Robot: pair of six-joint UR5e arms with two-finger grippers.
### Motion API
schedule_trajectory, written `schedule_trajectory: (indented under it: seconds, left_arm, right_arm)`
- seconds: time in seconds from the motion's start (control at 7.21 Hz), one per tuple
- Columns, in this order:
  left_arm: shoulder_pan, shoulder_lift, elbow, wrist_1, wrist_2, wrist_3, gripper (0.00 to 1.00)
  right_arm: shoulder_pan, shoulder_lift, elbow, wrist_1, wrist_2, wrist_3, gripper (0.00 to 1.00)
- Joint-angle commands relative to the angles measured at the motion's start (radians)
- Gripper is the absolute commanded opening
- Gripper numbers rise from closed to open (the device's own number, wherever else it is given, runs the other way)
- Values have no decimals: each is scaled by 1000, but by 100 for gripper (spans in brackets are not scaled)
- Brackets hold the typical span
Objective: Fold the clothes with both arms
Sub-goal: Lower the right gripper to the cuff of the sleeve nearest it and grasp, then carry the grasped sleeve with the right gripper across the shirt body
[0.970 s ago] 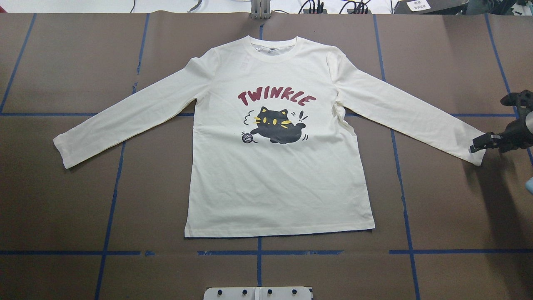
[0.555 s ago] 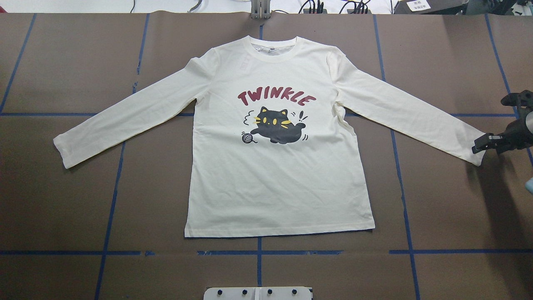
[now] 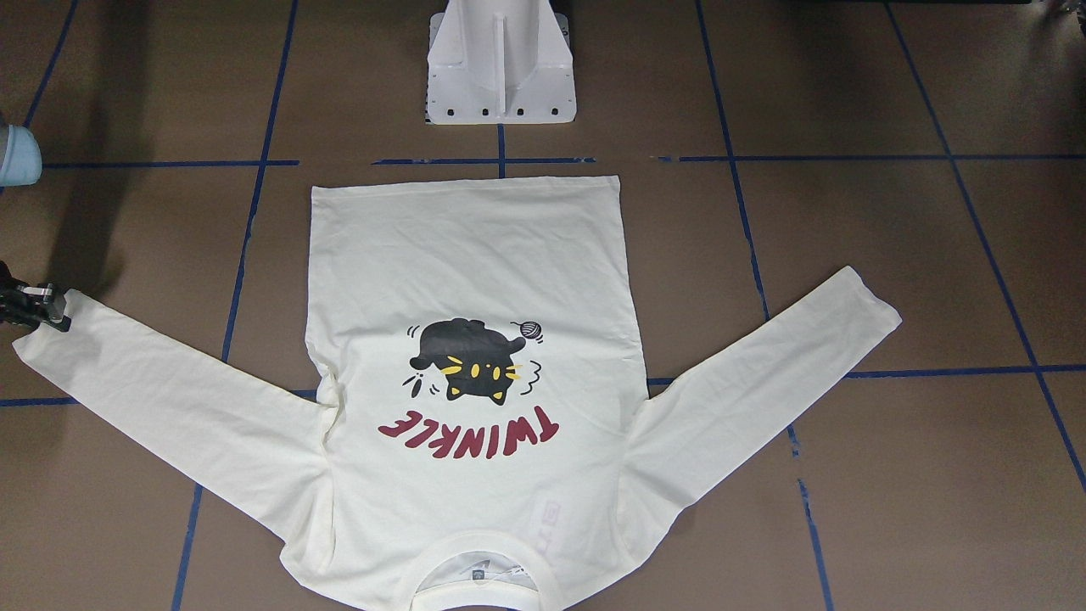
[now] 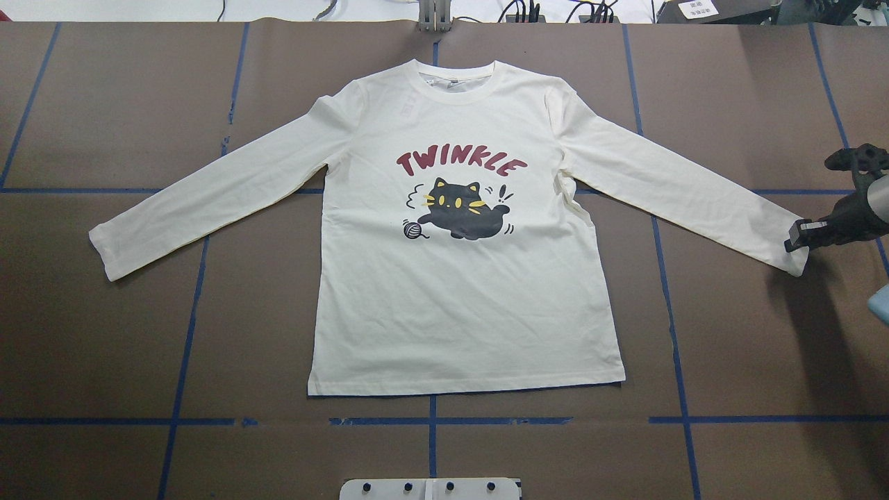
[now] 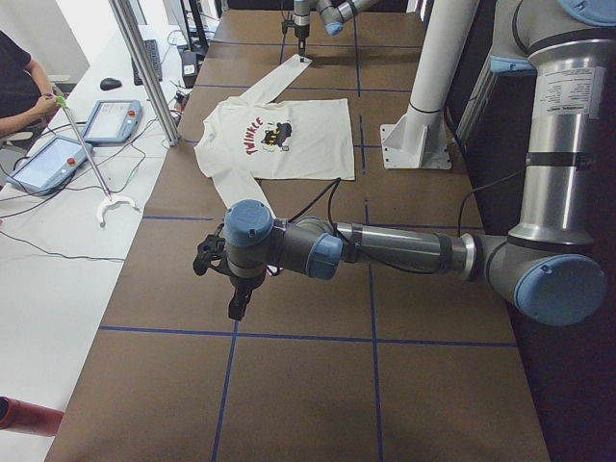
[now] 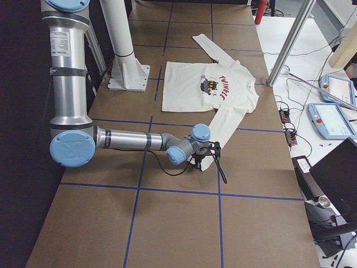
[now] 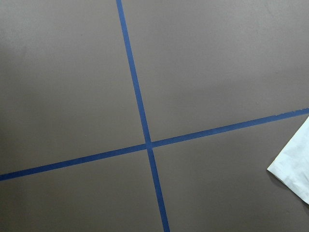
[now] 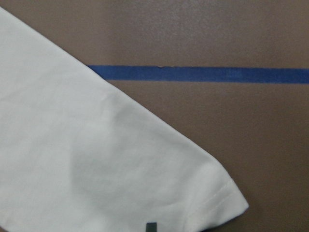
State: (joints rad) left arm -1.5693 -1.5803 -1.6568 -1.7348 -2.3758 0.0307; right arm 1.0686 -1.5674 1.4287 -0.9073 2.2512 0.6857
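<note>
Brown counter [image 4: 104, 333], gridded in blue tape [image 4: 104, 421], with cables and teach pendants beyond its far edge. Held the cream long-sleeved T-shirt [image 4: 458, 305] flat at its middle, cat print up, collar toward the far edge, hem toward the white pedestal base [image 3: 501, 68], sleeves spread toward the counter's two ends.

Found the right gripper [image 4: 799, 239] low at the cuff [image 4: 792, 258] by the counter's right end, one dark fingertip showing over the cloth in the wrist view. Could not tell whether the fingers were spread or pinched on the cuff, which lay flat.

Saw the left gripper [image 5: 236, 303] above bare counter toward the left end, near the other cuff [image 7: 294, 166] but not over it. Could not tell its finger spread either.

Judged as the opening step: taking the right sleeve end, no fold yet made. Called next for a sure pinch on the right cuff, the left cuff left lying flat, then the right sleeve alone carried inward across the chest without dragging the body.
</note>
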Motion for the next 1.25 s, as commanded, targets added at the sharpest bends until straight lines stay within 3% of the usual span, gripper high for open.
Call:
schedule_trajectory:
  seconds: [0.0, 0.28, 0.42, 0.69, 0.83, 1.11]
  left_arm:
    - [0, -3, 0, 0, 0, 0, 100]
    - [0, -1, -3, 0, 0, -2, 100]
    - [0, -1, -6, 0, 0, -2, 100]
    - [0, -6, -6, 0, -2, -9, 100]
    - [0, -9, -9, 0, -2, -11, 100]
    - [0, -7, -3, 0, -2, -9, 100]
  right_arm:
    - [-1, 6, 34, -36, 4, 0, 0]
    - [4, 20, 219, -183, 14, 5, 0]
    - [2, 47, 275, -179, 37, 59, 0]
    - [-1, 284, 236, -177, 71, 301, 0]
    - [-1, 443, 163, -177, 89, 424, 0]
    - [-9, 697, 34, -171, 137, 477, 0]
